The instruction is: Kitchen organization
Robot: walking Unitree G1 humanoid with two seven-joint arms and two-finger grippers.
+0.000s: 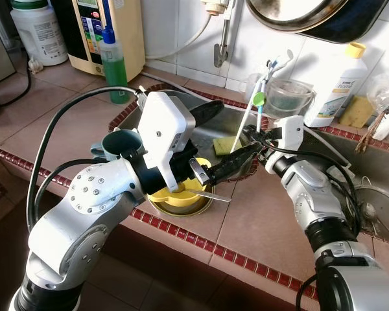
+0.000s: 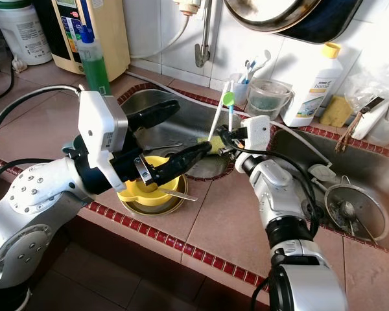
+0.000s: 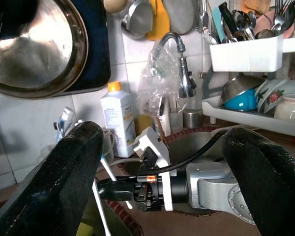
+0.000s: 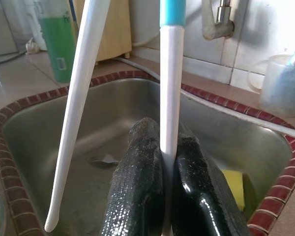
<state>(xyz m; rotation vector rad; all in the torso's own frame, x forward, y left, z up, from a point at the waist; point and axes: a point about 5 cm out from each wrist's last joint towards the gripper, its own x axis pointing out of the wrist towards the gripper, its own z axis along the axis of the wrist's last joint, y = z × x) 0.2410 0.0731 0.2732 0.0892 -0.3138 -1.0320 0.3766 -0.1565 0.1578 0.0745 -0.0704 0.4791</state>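
Right claw [image 4: 168, 162] pinches a chopstick [image 4: 171, 73]; left claw [image 1: 211, 142] gapes wide above the sink [image 4: 49, 128].

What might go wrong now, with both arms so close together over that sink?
The right tool pinches only the low end of a white chopstick with a blue band, so the long handle might swivel or slip. A second white chopstick hangs beside it, joined at the green disc, and both could drop into the steel sink. The open left tool hangs right next to the right one; they could bump.
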